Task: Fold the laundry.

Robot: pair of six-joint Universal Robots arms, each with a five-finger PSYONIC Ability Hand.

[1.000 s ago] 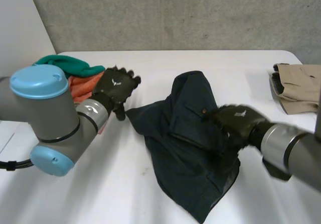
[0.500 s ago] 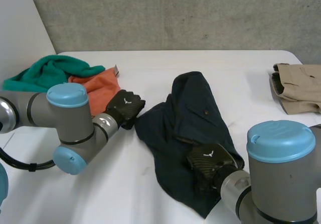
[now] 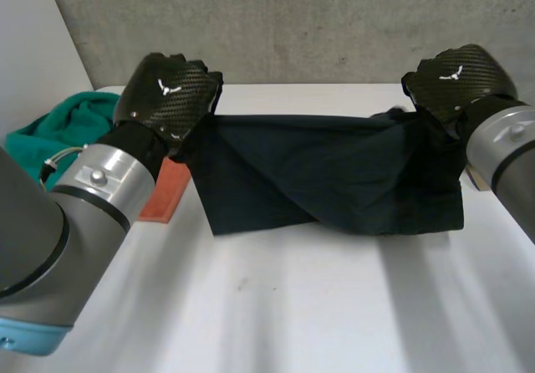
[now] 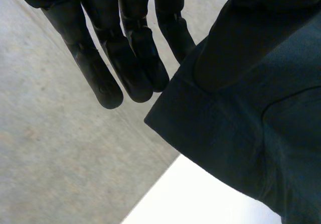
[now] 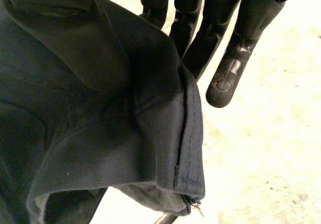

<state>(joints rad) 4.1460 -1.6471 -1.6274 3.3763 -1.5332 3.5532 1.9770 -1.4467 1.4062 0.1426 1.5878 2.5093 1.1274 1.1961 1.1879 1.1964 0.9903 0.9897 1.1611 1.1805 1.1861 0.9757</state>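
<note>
The orange cloth (image 3: 159,199) is mostly covered by the left arm, and the green cloth (image 3: 63,126) is partly covered by it. A tan item (image 3: 471,178) is nearly all hidden behind the right arm, so its kind cannot be told. The upper corners of the dark garment (image 3: 318,172) are concealed behind the left hand (image 3: 167,97) and the right hand (image 3: 456,76). In each wrist view the thumb lies over that cloth.

A white counter (image 3: 276,306) is backed by a rough grey concrete wall (image 3: 334,22), and a smooth pale panel (image 3: 33,30) is joined to that wall at one end. Soft, even light is spread over the counter. In the wrist views, the same mottled concrete is seen beyond the left fingers (image 4: 133,68), and a pale speckled surface (image 5: 271,148) past the right fingers (image 5: 225,78).
</note>
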